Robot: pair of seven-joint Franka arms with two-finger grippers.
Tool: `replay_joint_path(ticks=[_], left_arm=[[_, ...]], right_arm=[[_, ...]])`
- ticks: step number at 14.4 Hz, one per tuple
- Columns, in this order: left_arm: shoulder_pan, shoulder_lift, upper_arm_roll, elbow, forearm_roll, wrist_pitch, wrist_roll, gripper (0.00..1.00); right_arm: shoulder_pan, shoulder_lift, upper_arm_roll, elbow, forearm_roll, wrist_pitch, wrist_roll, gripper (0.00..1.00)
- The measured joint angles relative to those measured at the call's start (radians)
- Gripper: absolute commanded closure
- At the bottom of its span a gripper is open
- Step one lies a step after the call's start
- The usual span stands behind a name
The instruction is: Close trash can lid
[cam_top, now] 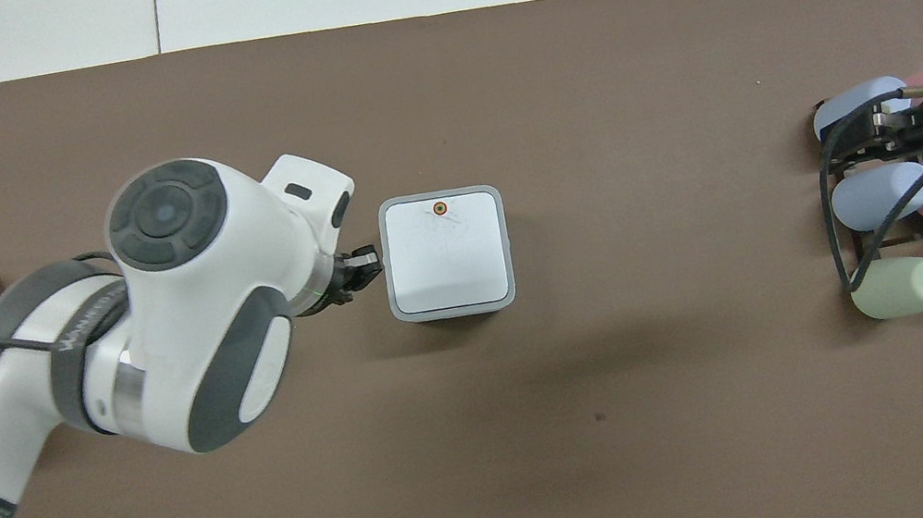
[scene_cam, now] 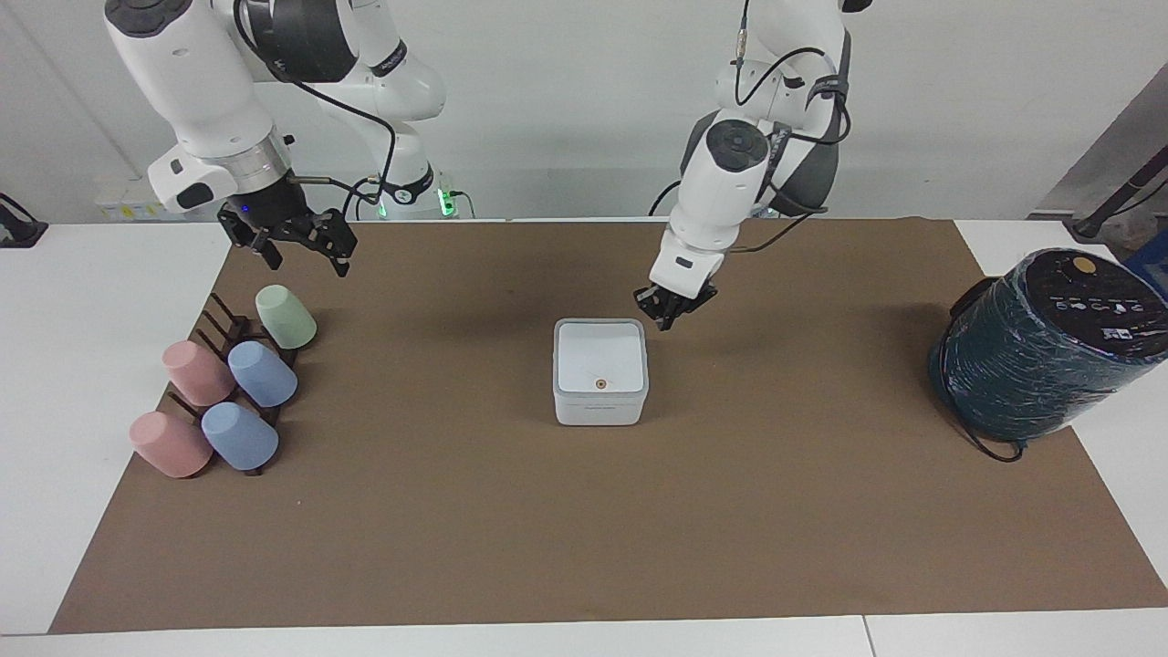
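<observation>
A small white trash can (scene_cam: 599,401) sits on the brown mat (scene_cam: 584,547) in the middle of the table. Its lid (scene_cam: 600,355) lies flat and shut on top, so nothing inside can be seen; an orange-red dot marks the lid's edge farthest from the robots. The left gripper (scene_cam: 672,308) hangs in the air just beside the trash can, toward the left arm's end, touching nothing and holding nothing; its fingers look drawn close together. At the left arm's end stands a large dark teal wrapped cylinder (scene_cam: 1049,347). At the right arm's end, five cups (scene_cam: 251,374) lie tipped on a dark rack (scene_cam: 224,321): one green, two blue, two pink. The right gripper (scene_cam: 301,239) waits above the rack with fingers spread apart, empty
</observation>
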Motion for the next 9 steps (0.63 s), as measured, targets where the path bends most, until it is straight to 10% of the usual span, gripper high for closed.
replay_joint_path(ticks=[6,7,9], left_arm=[[0.252,-0.151,0.007,0.041,0.001,-0.272,0.470,0.81],[0.283,-0.165,0.008,0.041,0.005,-0.289,0.528,0.72],[0.326,-0.180,0.008,0.041,0.024,-0.303,0.614,0.17]], right_arm=[[0.000,0.000,0.000,0.000,0.000,0.000,0.000,0.00],[0.000,0.000,0.000,0.000,0.000,0.000,0.000,0.00],[0.000,0.000,0.000,0.000,0.000,0.000,0.000,0.00]])
